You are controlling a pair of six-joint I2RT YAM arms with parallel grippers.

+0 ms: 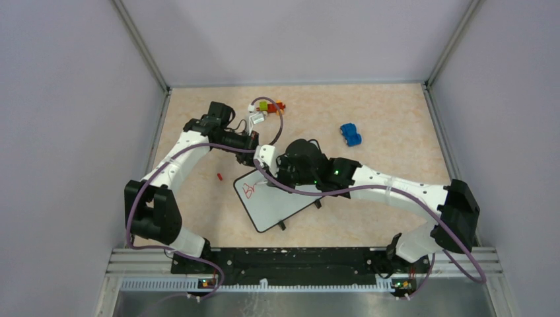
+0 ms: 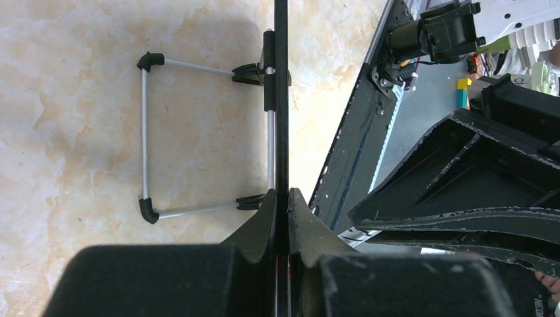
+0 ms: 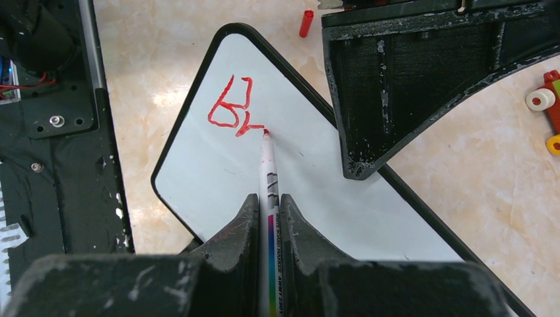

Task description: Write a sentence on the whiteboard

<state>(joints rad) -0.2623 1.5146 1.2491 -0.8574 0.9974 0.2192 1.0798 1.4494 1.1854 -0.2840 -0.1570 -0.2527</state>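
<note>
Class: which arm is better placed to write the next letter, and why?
Right: the right pincer grips the marker, tip on the whiteboard beside the red letters; the left pincer clamps the whiteboard's edge.

Setting: robot lab test cell.
I see pale lilac panel walls (image 1: pixel 66 99), aluminium corner posts (image 1: pixel 140 46), a beige marbled tabletop (image 1: pixel 389 112), a black metal mounting rail (image 1: pixel 297 259).

Pale lilac walls (image 1: pixel 290 39), metal corner posts (image 1: pixel 139 41), beige marbled tabletop (image 1: pixel 396 112); soft even light
</note>
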